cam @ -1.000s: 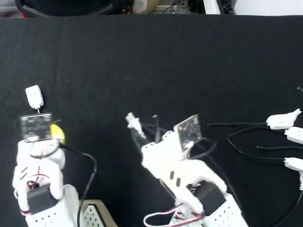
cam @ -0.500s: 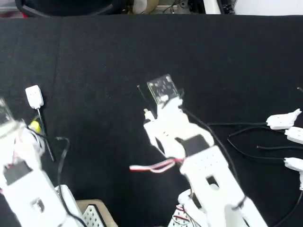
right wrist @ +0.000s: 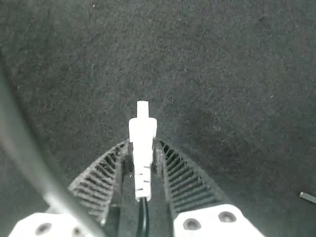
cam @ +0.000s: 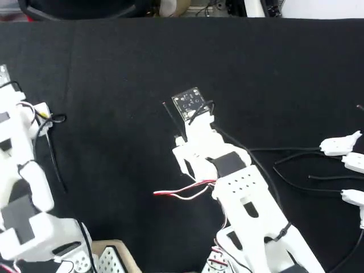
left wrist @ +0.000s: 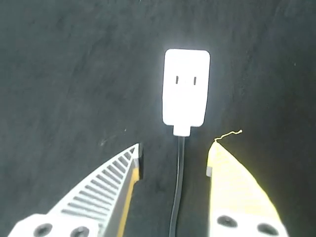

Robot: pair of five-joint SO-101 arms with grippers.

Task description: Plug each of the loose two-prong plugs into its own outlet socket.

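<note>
Over the middle of the black table [cam: 114, 62], the right claw [right wrist: 143, 148] is closed on a white two-prong plug [right wrist: 142, 129]. Its fingers press both sides of the plug body, the prongs stick out past the fingertips, and the plug's black wire [right wrist: 143, 217] runs back between the fingers.

At the table's left edge the left claw [left wrist: 175, 147] is open, gripping nothing. It has one finger on either side of a black cord [left wrist: 177, 187], with a gap on both sides. That cord leads to the white socket [left wrist: 186, 86], which lies flat just beyond the fingertips with its two slots facing up. Plug and socket are well apart.

Along the right edge lie three white cord ends [cam: 338, 145] close together, each with a thin black cable.
</note>
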